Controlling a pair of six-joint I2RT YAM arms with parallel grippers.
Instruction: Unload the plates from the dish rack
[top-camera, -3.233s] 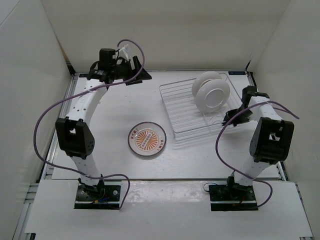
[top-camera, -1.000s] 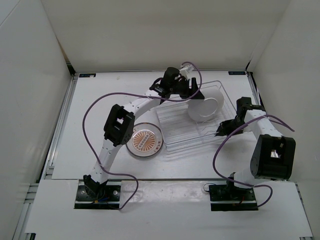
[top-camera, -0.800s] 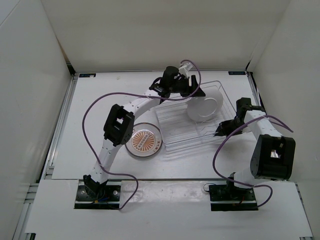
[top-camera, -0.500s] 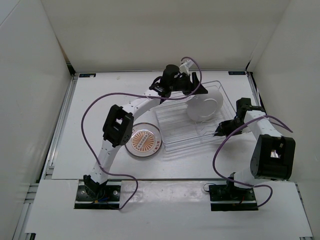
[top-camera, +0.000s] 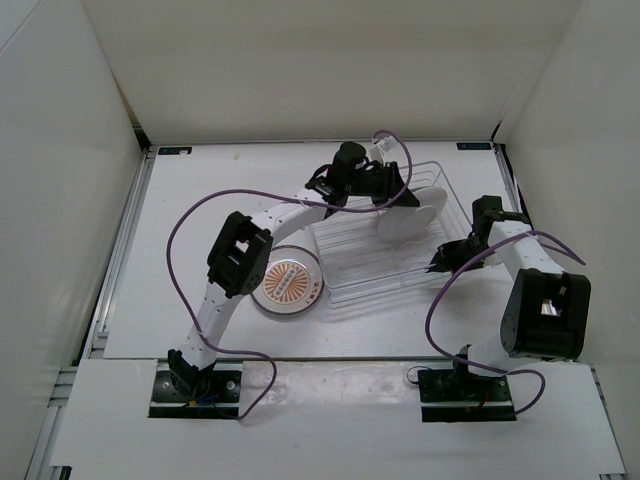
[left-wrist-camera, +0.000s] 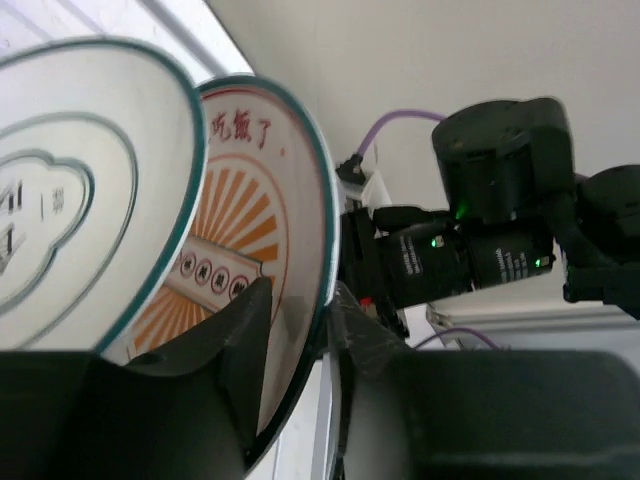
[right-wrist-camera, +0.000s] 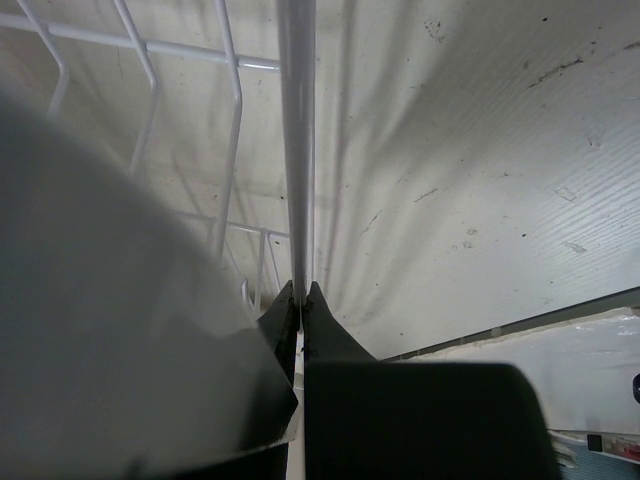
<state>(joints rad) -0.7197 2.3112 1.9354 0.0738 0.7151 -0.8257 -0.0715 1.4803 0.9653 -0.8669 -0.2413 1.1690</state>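
Two plates stand on edge in the clear dish rack (top-camera: 365, 258) at the back right. In the left wrist view the farther plate (left-wrist-camera: 245, 200) shows an orange sunburst face and a teal rim. The other plate (left-wrist-camera: 80, 190) has a teal outline pattern. My left gripper (top-camera: 398, 192) (left-wrist-camera: 296, 300) sits over them, closing on the sunburst plate's rim with one finger on each side. From above the pair of plates (top-camera: 418, 216) is partly hidden by that gripper. My right gripper (top-camera: 441, 262) (right-wrist-camera: 300, 290) is shut on a wire (right-wrist-camera: 297, 150) at the rack's right side.
Another sunburst plate (top-camera: 290, 280) lies flat on the table just left of the rack. White walls enclose the table on three sides. The left arm's purple cable (top-camera: 200, 215) loops over the table's left half. The right arm's black joint (left-wrist-camera: 500, 190) shows behind the plates.
The left gripper has shifted far to the right and down onto the standing plates, and its jaws have narrowed onto the sunburst plate's rim. The right gripper has stayed on the rack wire.
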